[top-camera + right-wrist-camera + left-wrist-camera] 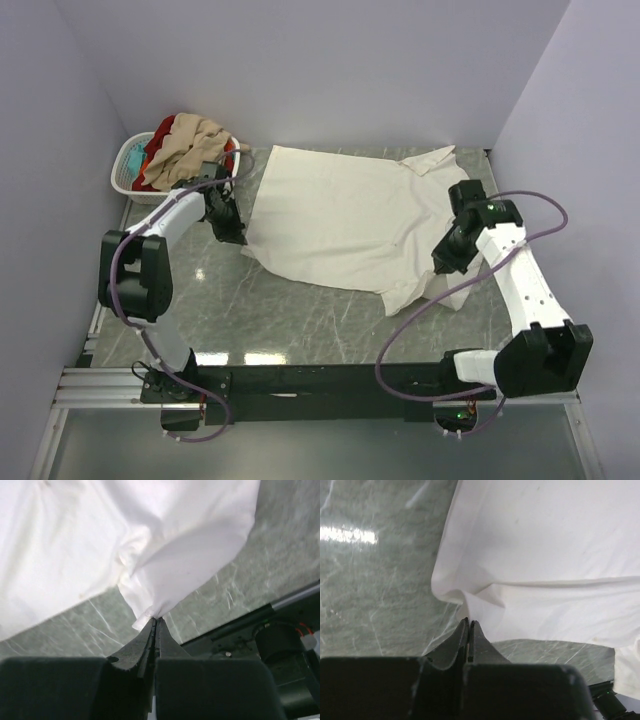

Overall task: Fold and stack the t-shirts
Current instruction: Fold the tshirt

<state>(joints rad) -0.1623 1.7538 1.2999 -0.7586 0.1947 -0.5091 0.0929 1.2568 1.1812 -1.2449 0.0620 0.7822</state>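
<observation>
Top external view, cream shirt spread on the marble table, right gripper clenched on its near right corner, left gripper closed at its left edge, hold on cloth unclear, other shirts heaped in basket far left.

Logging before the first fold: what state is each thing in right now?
cream t-shirt: spread out, unfolded
left gripper: shut on the cream t-shirt's edge
right gripper: shut on its corner
laundry basket: upright, full
crumpled shirts: heaped in the basket, unfolded
</observation>
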